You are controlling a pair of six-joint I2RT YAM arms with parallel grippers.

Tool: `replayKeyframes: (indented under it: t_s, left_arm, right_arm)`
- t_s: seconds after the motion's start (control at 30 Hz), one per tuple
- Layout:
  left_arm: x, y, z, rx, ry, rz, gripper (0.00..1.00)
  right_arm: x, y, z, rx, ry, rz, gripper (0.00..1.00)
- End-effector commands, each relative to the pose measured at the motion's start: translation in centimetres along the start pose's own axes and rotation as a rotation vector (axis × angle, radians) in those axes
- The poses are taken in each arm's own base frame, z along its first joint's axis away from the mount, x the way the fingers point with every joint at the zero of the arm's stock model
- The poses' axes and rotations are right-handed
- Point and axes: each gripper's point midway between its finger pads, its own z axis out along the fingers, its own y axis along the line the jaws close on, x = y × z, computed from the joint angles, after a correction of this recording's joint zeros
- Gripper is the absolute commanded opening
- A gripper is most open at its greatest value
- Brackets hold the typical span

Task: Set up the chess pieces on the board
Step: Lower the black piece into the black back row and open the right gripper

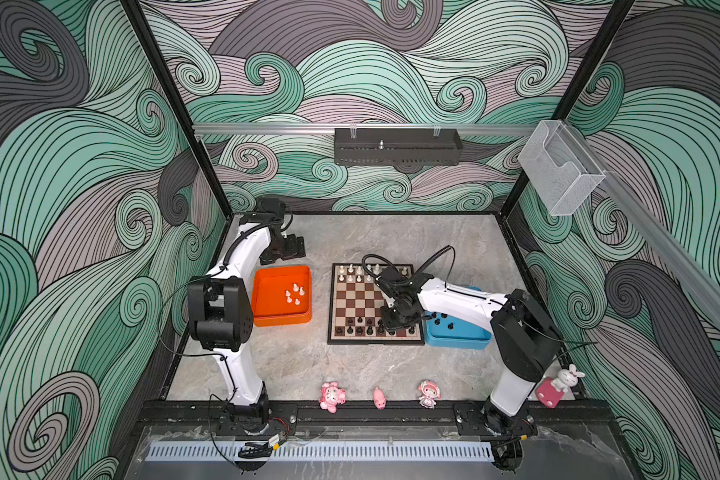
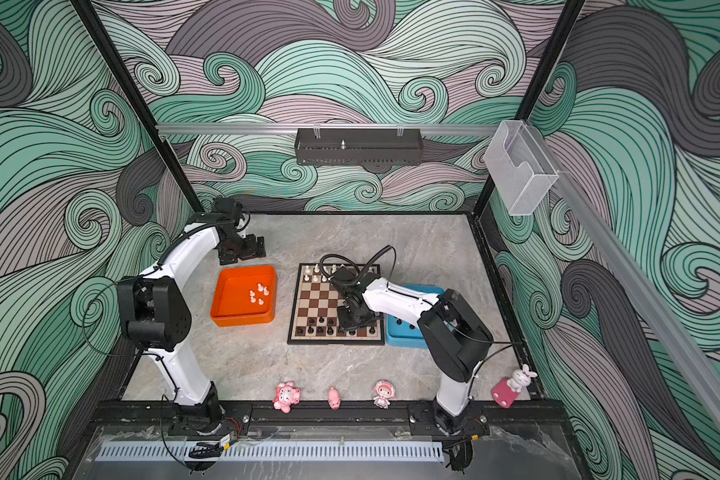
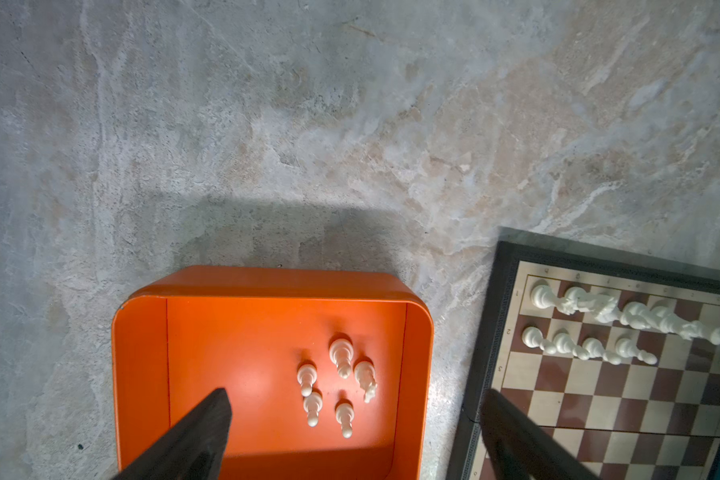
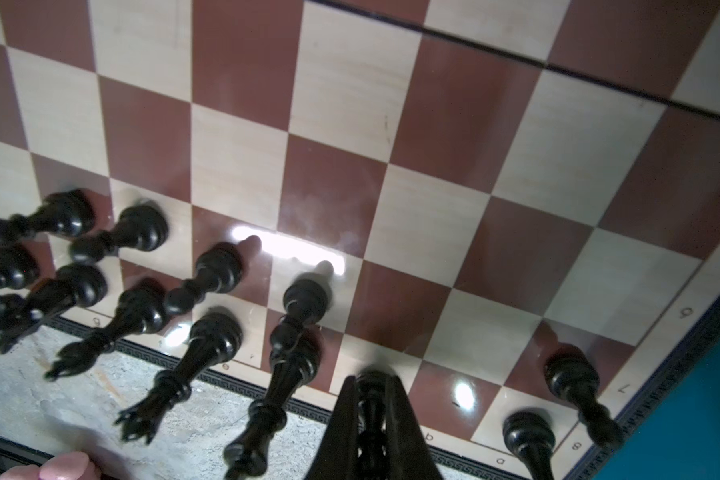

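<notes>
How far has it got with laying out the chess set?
Done: white pieces fill much of the board's far rows, black pieces its near rows. In hand: the right gripper is shut on a black piece at the near edge; the left gripper hangs open. Left: five white pieces in the orange tray, several black ones in the blue tray.

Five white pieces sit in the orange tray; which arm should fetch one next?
Left: the left gripper hangs open by the orange tray holding the white pieces; the right gripper is shut on a black piece.

Left claw (image 3: 356, 397) wide apart, up high; right claw (image 4: 373, 382) tightly closed, down low.
</notes>
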Motion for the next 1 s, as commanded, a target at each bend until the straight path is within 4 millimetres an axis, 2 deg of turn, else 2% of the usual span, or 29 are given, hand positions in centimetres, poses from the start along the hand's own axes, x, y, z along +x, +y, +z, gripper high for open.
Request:
replayKeyframes:
  t_s: [0.0,0.43,0.97]
  left_arm:
    - [-0.16,-0.06,-0.16,0.01,0.011,-0.016,0.96]
    - [-0.09,0.01,-0.05,0.007,0.015,-0.015,0.96]
    - [-0.06,-0.11,0.08,0.013,0.02,-0.019,0.96]
  right_arm:
    - [-0.17,-0.01,0.33,0.012,-0.001,0.005,0.13]
    - [-0.49,0.29,0.68,0.005,0.001,0.0,0.14]
    - [-0.36,-0.56,-0.27,0.053,-0.006,-0.013,0.15]
